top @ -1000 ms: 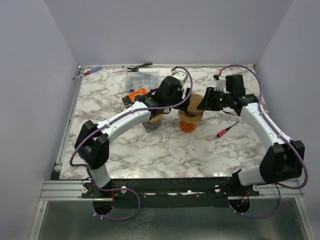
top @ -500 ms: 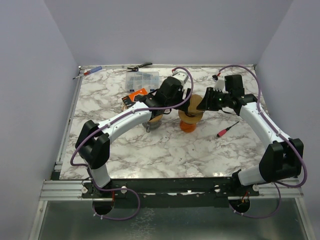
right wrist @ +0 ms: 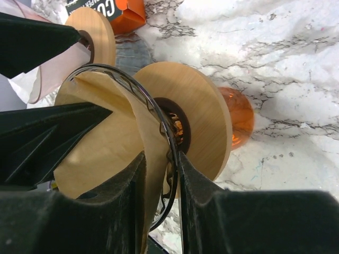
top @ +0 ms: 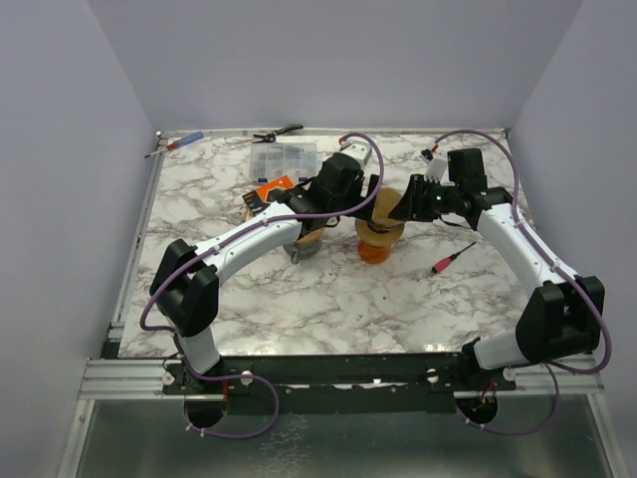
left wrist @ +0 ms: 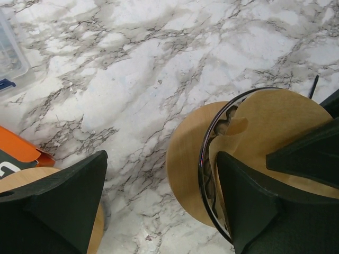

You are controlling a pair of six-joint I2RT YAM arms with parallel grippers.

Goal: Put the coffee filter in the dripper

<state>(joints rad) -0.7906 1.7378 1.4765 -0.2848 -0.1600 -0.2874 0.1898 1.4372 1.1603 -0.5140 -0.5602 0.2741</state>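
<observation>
**Brown paper filter (right wrist: pixel 117 138) lying inside the black wire dripper (right wrist: pixel 204 121) with its round wooden collar, on the marble table (top: pixel 328 289).**
My right pincer (right wrist: pixel 160 159) is almost closed and pinches the wire rim together with the paper edge. My left pincer (left wrist: pixel 161 156) is wide open and holds nothing. One of its fingers (left wrist: pixel 254 201) lies over the filter; the other is apart from the dripper.

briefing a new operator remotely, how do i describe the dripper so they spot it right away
Look at the middle of the marble table, where both arms reach. The dripper is the round wooden disc with a wire cone, standing on an orange glass base. The similar wooden disc to its left sits on grey, and only the dripper holds brown filter paper.
</observation>
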